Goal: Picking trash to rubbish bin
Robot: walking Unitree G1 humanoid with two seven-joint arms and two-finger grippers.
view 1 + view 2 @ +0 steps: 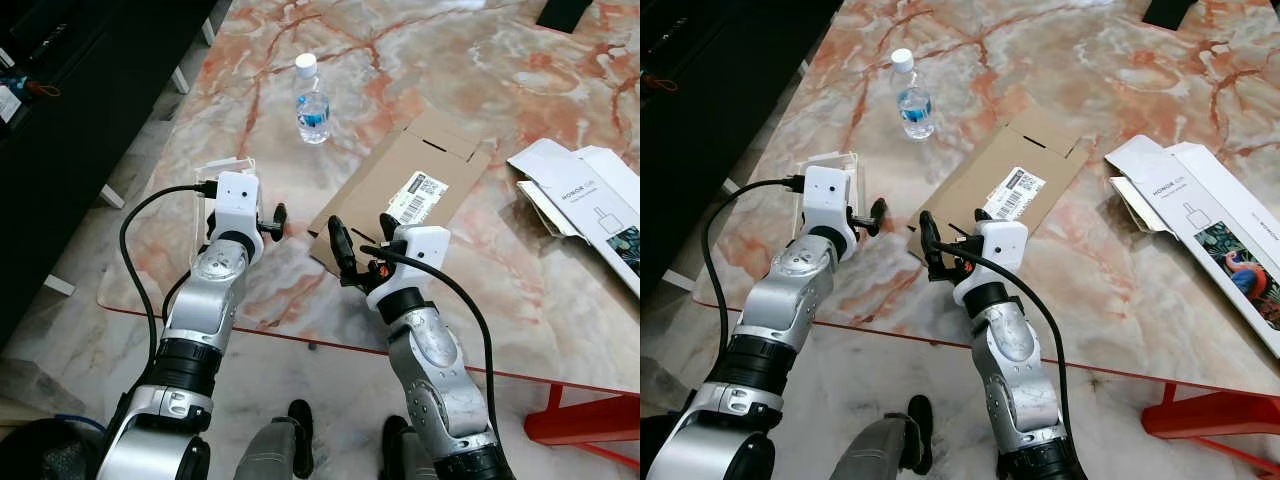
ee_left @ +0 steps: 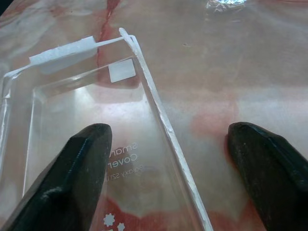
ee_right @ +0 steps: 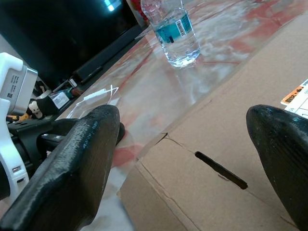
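- The flattened cardboard box (image 1: 400, 190) lies on the marble table (image 1: 480, 80), its white shipping label facing up; everything below is placed from it.
- The right gripper (image 3: 187, 159) hangs over the near corner of the cardboard, fingers spread wide and grasping nothing (the wrist view shows bare cardboard and a slot cut in it between the two fingers).
- The left gripper (image 2: 168, 168) sits to the robot's left of the cardboard, over a clear plastic packaging shell (image 2: 91, 115). Its fingers are parted, one finger above the shell and the other over bare marble, straddling the shell's raised edge; whether either finger touches the plastic is hard to tell.
- A water bottle (image 1: 312, 100) with a white cap stands upright beyond the cardboard's far left side, apart from it.
- White product boxes (image 1: 590, 210) lie to the right of the cardboard, only a small gap from its far right corner.
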